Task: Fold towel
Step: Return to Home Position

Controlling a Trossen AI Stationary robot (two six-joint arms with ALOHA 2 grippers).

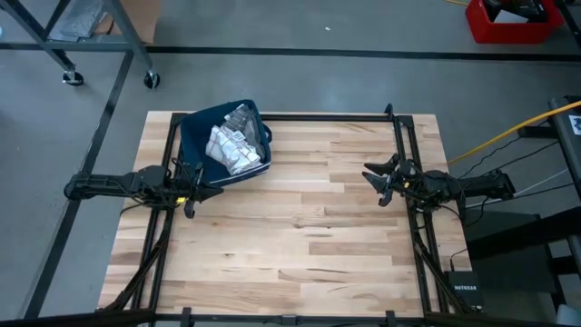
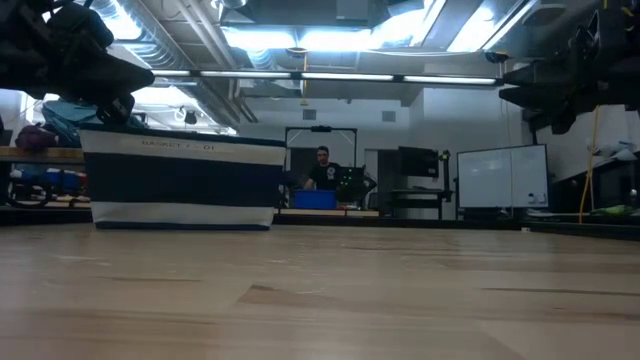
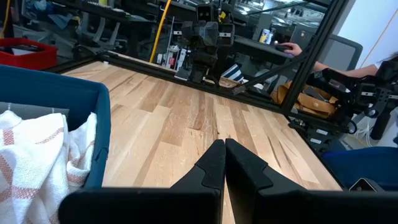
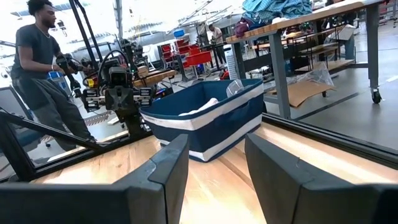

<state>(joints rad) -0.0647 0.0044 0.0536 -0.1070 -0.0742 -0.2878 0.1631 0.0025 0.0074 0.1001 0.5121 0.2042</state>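
The towels point(image 1: 234, 145) lay in the blue bin point(image 1: 191, 127) beside the left end effector point(image 1: 216, 191), pinched together. The right end effector point(image 1: 372, 184), spread apart, was far off.

A navy bin point(image 1: 193, 136) banded in white is seen at upper left of the frame; white towels point(image 3: 37, 149) are striped red; the tabletop point(image 1: 309, 227) is pale planked wood.

The left arm point(image 1: 109, 186) is held out flat over the table's point(image 1: 309, 263) left edge. The left gripper point(image 1: 214, 191) is pointed at the middle, its fingers point(image 3: 211, 163) pressed together. The right arm point(image 1: 472, 184) is held over the right edge, and the right gripper point(image 1: 374, 182) is spread apart.
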